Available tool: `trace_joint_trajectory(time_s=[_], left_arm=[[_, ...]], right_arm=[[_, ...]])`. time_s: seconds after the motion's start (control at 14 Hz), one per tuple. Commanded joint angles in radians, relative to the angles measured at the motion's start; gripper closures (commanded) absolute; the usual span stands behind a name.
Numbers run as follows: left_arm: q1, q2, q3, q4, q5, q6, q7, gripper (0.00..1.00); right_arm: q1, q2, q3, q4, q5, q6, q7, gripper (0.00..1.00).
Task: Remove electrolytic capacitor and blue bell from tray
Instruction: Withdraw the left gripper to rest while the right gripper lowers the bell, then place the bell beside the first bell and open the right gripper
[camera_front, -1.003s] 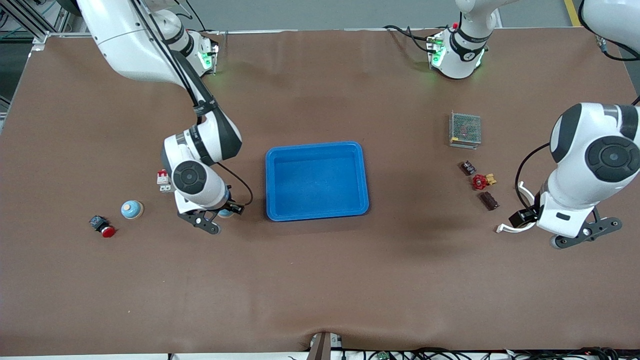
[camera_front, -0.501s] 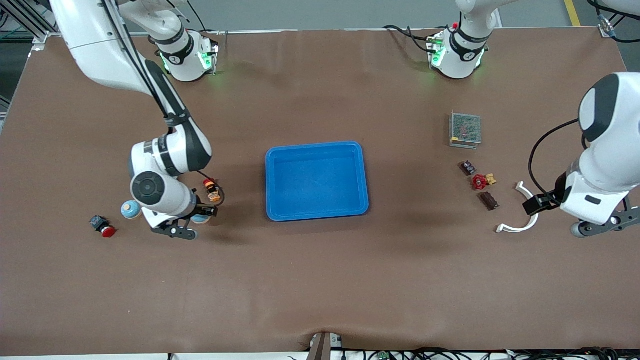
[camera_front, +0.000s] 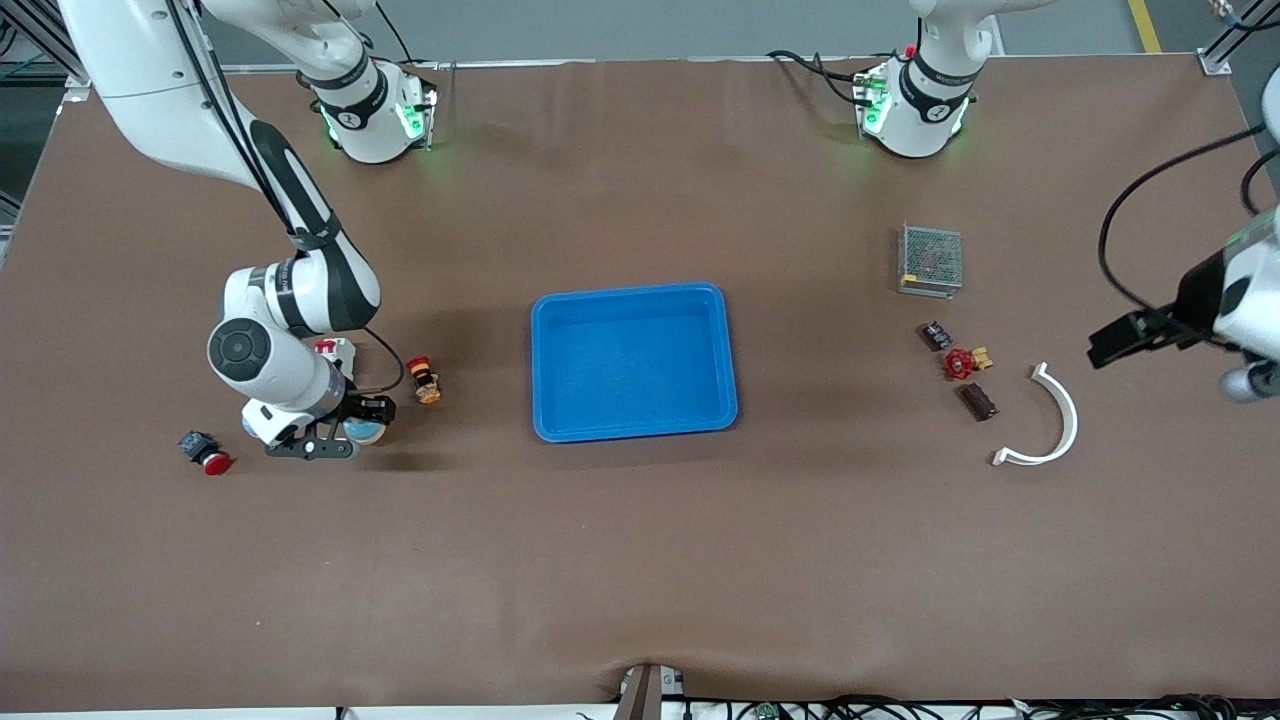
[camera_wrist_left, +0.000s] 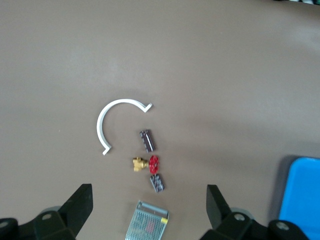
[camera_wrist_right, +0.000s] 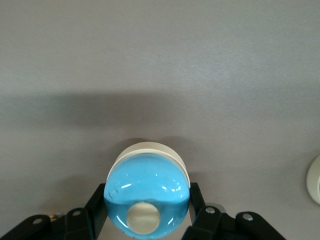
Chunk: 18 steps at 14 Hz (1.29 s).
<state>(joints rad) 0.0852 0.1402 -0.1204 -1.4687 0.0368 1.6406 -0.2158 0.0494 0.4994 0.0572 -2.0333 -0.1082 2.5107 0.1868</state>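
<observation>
2 black fingers (camera_wrist_right: 96, 210) of the right gripper (camera_wrist_right: 146, 216) pinch the blue bell (camera_wrist_right: 146, 192) across its dome, 1 on each side. The bell's cream base points down at the brown table (camera_wrist_right: 160, 60) and its button faces up toward the wrist. The bell therefore lies squarely between the jaws, with bare table straight beneath it, and I'd judge that lowering it and letting go is all that remains for it.

In the front view this grip hangs low in the frame at the right arm's end of the table. A small orange-and-red cylindrical part (camera_front: 424, 380) lies near it. The blue tray (camera_front: 634, 296) sits well apart at mid-frame and holds nothing. I cannot tell which loose part is the capacitor.

The left gripper (camera_wrist_left: 147, 207) is rising and drawing away with its jaws wide apart, high over a white arc (camera_wrist_left: 106, 120) and a red-handled valve (camera_wrist_left: 149, 163).
</observation>
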Motion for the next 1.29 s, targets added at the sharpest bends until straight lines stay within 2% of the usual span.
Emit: trace_joint_trajectory(time_s=[0.0, 0.21, 0.36, 0.5, 1.22], left_arm=[[-0.042, -0.073, 0.067, -0.022, -0.034, -0.056, 0.122, 0.0], [-0.048, -0.119, 0.074, -0.035, -0.034, -0.117, 0.141, 0.0], [-0.048, -0.169, 0.087, -0.094, -0.035, -0.122, 0.145, 0.0], [-0.042, -0.186, 0.087, -0.101, -0.035, -0.126, 0.147, 0.0], [-0.041, -0.174, 0.085, -0.09, -0.037, -0.145, 0.201, 0.0]], right_arm=[[-0.034, -0.042, 0.016, -0.061, -0.05, 0.034, -0.01, 1.0], [-0.037, -0.044, 0.016, -0.076, -0.061, 0.042, -0.012, 1.0], [-0.048, -0.042, 0.016, -0.076, -0.073, 0.046, -0.012, 1.0], [-0.052, -0.042, 0.016, -0.076, -0.082, 0.048, -0.013, 1.0], [-0.071, -0.032, 0.016, -0.087, -0.094, 0.094, -0.015, 1.0]])
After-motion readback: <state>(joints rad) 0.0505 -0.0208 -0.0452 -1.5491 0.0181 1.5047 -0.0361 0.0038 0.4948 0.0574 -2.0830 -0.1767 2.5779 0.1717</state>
